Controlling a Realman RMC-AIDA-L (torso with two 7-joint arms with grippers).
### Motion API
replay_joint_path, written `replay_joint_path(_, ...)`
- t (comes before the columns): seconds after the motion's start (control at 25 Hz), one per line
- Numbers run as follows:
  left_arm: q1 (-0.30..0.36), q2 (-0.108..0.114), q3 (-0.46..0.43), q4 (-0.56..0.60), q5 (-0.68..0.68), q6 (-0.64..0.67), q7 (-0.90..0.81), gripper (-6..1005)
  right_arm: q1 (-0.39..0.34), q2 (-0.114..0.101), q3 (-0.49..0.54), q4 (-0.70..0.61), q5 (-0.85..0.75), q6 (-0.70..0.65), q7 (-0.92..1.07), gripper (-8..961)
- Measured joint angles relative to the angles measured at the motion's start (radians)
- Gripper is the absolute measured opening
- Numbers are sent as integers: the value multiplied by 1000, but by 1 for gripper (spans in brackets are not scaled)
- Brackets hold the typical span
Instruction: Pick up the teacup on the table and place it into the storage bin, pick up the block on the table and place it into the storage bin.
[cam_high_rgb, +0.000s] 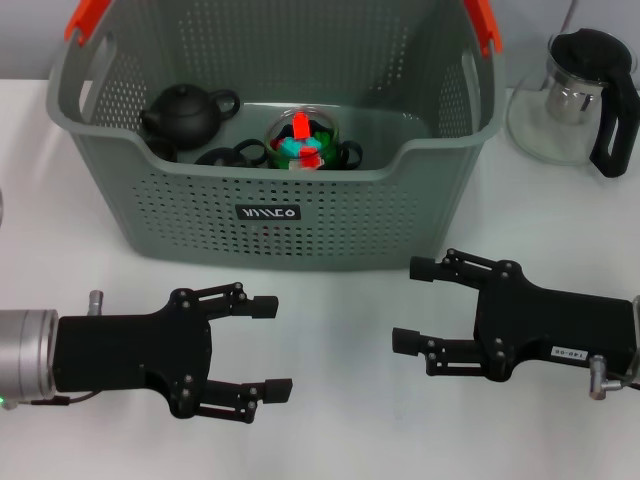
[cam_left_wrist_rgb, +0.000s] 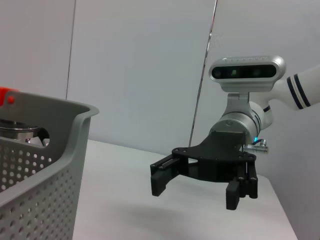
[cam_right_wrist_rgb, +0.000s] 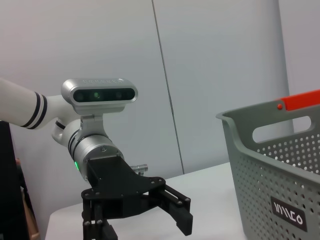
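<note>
Already the storage bin (cam_high_rgb: 270, 190) at the desk's back edge holds a glass cup (cam_high_rgb: 303, 140) with blocks (teapot beside); left gripper (cam_high_rgb: 268, 348) and right gripper (cam_high_rgb: 416, 304) hover spread and empty near the front edge.

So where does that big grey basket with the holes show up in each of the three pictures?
Head view: the large grey perforated plastic storage bin fills the upper middle, beyond both open grippers.
Left wrist view: one corner of it sits at the lower left edge.
Right wrist view: one end is at the lower right.
Shared landmark: its orange-red handle pieces.
</note>
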Motion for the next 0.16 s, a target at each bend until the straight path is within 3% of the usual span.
replay_joint_path(0.16, 0, 0, 0, 0, 0, 0, -1, 904, 0, 0, -2, 2, -1, 0, 0, 915)
